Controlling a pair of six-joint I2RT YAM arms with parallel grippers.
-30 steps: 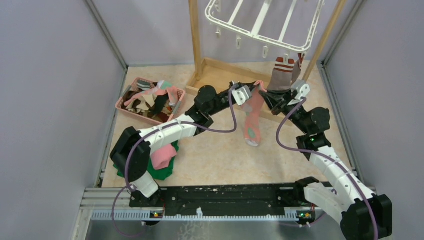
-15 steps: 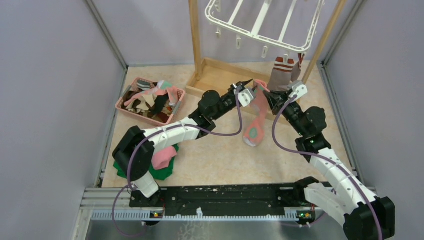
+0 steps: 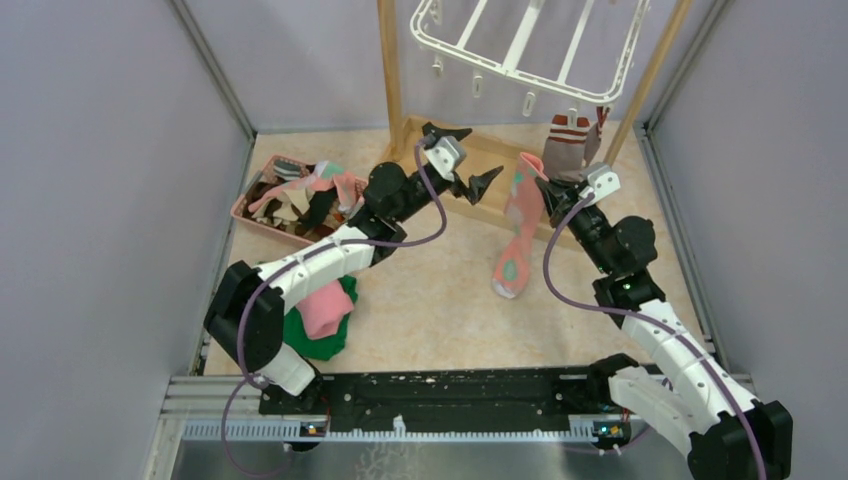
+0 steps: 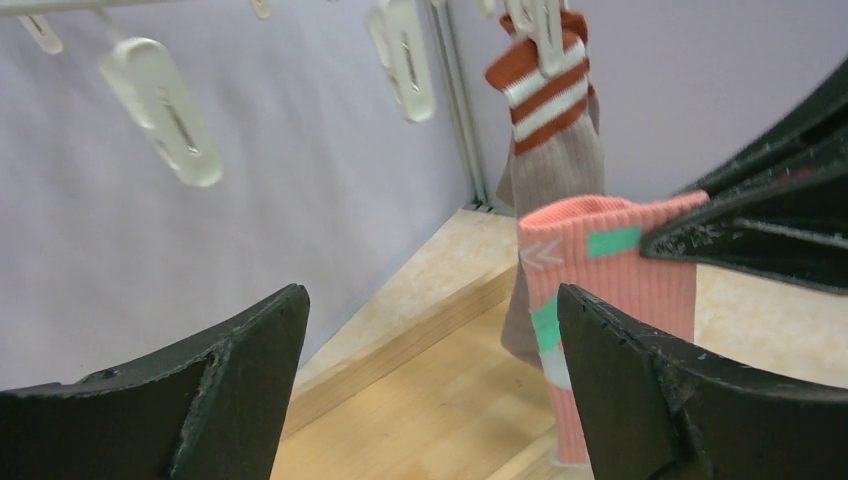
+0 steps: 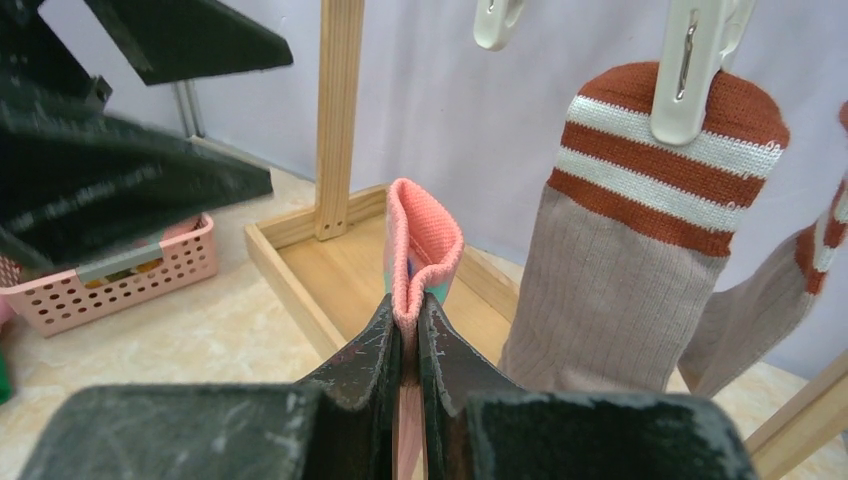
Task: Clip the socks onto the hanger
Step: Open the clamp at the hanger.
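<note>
Pulled back to the left, the left gripper (image 3: 465,157) now stands with jaws wide apart and empty, clear of the salmon-pink knitted sock with teal and white shapes (image 3: 513,235). That sock hangs from the right gripper (image 5: 410,335), which is pinched tight on its folded cuff, below the white rectangular plastic hanger (image 3: 510,70), whose top is cut off. Beside it, a grey-brown ribbed sock with a red-white striped cuff (image 5: 640,260) hangs clipped, its lower end out of sight.
</note>
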